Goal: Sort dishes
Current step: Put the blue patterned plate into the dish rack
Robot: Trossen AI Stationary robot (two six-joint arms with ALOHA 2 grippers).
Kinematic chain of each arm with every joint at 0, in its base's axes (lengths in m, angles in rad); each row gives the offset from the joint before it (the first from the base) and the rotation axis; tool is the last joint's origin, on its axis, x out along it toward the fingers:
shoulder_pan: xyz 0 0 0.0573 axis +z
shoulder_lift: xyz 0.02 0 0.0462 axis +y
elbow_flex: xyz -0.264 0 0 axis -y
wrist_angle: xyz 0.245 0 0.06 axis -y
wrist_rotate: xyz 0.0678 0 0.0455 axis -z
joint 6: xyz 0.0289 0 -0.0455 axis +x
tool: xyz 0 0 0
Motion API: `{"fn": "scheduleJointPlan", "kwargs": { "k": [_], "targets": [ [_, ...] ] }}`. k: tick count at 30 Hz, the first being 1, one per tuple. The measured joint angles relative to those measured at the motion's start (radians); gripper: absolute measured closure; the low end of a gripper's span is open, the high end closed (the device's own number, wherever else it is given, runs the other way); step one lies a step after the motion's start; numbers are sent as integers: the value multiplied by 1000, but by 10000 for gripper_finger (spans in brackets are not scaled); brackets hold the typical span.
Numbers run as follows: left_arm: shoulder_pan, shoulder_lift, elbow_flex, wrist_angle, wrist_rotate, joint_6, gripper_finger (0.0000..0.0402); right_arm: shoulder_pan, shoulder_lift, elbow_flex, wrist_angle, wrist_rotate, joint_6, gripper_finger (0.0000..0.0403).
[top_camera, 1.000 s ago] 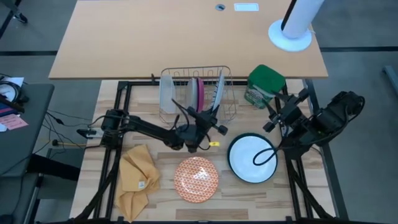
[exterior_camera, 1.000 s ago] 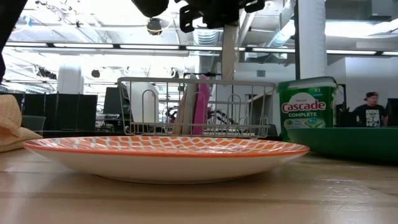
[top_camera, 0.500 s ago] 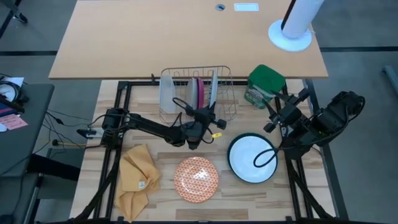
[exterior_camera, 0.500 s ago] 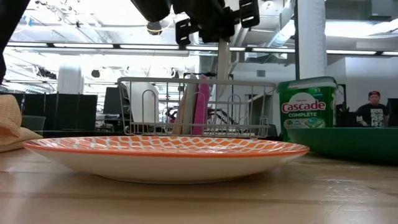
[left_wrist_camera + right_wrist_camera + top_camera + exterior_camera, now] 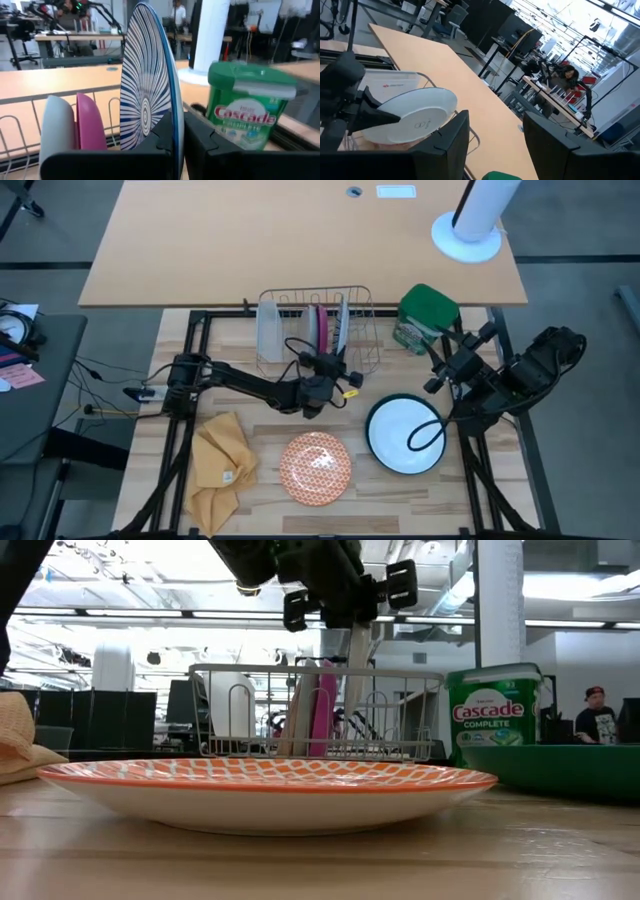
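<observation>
Pale wood planks make up the surface (image 5: pixel 470 510) I am working over, with a tan desk (image 5: pixel 300 240) beyond it at twelve o'clock and a white column base (image 5: pixel 466 235) on that desk. The low view shows an open office with bright ceiling lights, and a person (image 5: pixel 600 715) at three o'clock.

I count one wire dish rack (image 5: pixel 365 355), one green detergent tub (image 5: pixel 425 315), one yellow cloth (image 5: pixel 220 465).

I count five plates. A blue-and-white striped round plate (image 5: pixel 147 95) stands on edge in the rack, and my left pincer (image 5: pixel 335 365) is closed on its rim. A grey plate (image 5: pixel 57 125) and a magenta-pink plate (image 5: pixel 90 122) stand beside it in the rack. An orange-and-white patterned plate (image 5: pixel 315 465) lies flat at six o'clock. A large white plate with a dark green rim (image 5: pixel 405 435) lies at four o'clock. My right pincer (image 5: pixel 435 375) hangs with its fingers spread high above the table, gripping nothing.
</observation>
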Motion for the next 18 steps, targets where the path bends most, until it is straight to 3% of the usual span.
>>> {"fn": "scheduleJointPlan", "kwargs": {
  "k": [6, 18],
  "targets": [
    [19, 29, 5, -26, 2, -54, 391, 0, 0, 0, 0, 0, 2, 217],
    [42, 47, 8, -12, -20, -24, 391, 0, 0, 0, 0, -6, 5, 217]
  ]
}}
